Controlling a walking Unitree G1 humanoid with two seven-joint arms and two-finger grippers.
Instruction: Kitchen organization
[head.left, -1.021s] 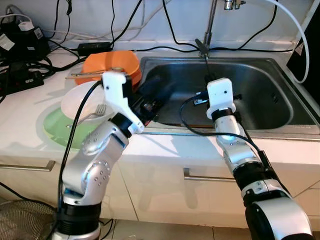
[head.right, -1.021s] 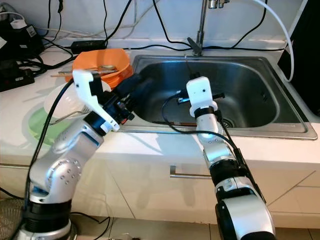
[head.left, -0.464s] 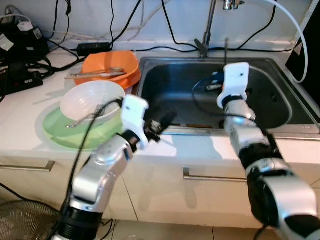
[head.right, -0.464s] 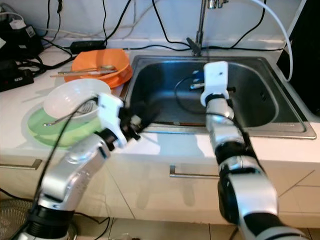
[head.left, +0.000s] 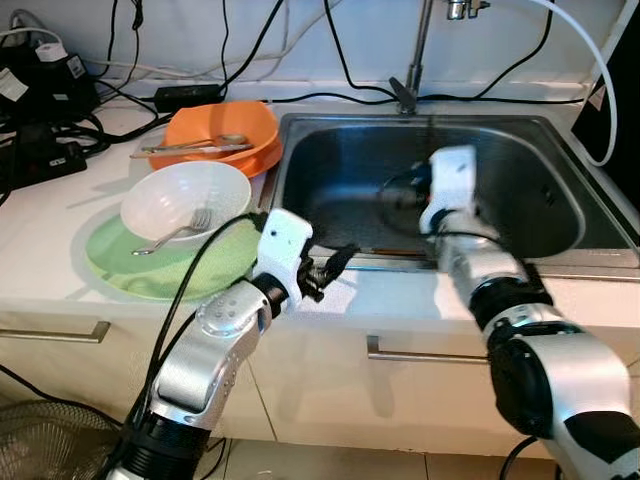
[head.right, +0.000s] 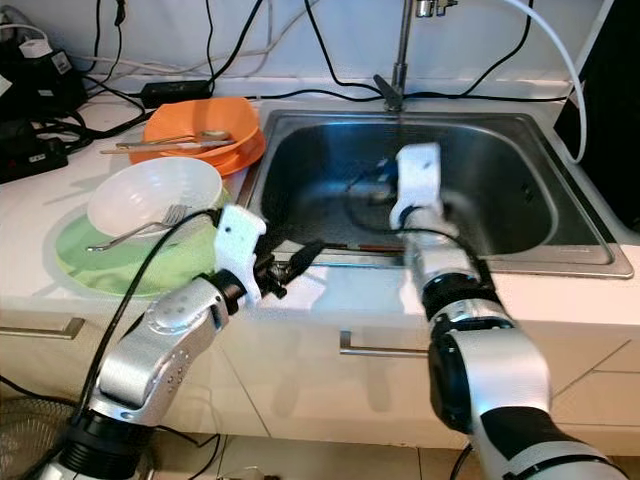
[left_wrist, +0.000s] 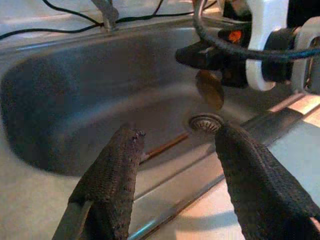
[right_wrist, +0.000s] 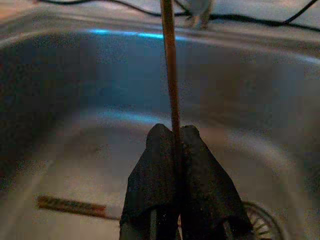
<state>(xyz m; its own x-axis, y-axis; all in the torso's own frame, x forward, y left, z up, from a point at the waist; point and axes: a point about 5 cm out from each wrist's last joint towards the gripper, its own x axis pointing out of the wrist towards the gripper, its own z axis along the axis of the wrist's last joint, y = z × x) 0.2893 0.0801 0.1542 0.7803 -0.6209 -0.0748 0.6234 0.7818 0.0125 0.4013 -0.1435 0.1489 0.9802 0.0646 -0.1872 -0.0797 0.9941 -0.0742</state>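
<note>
A thin brown spoon handle sticks up from my right gripper (right_wrist: 174, 134), which is shut on it and hangs inside the steel sink (head.left: 330, 170). A chopstick (right_wrist: 70, 206) lies flat on the sink floor near the front wall, also seen as a brown chopstick (left_wrist: 162, 146) beside the drain (left_wrist: 206, 121). My left gripper (head.left: 335, 262) is open and holds nothing; it hovers over the counter strip just in front of the sink's front rim, pointing toward the sink.
Left of the sink stand stacked orange bowls (head.left: 220, 135) with a spoon and chopsticks across them. A white bowl (head.left: 185, 200) with a fork sits on a green plate (head.left: 130, 265). Power strips and cables (head.left: 40, 100) crowd the back left. The faucet (head.left: 415, 60) rises behind the sink.
My right gripper moved lower with the spoon. My left gripper moved lower too.
</note>
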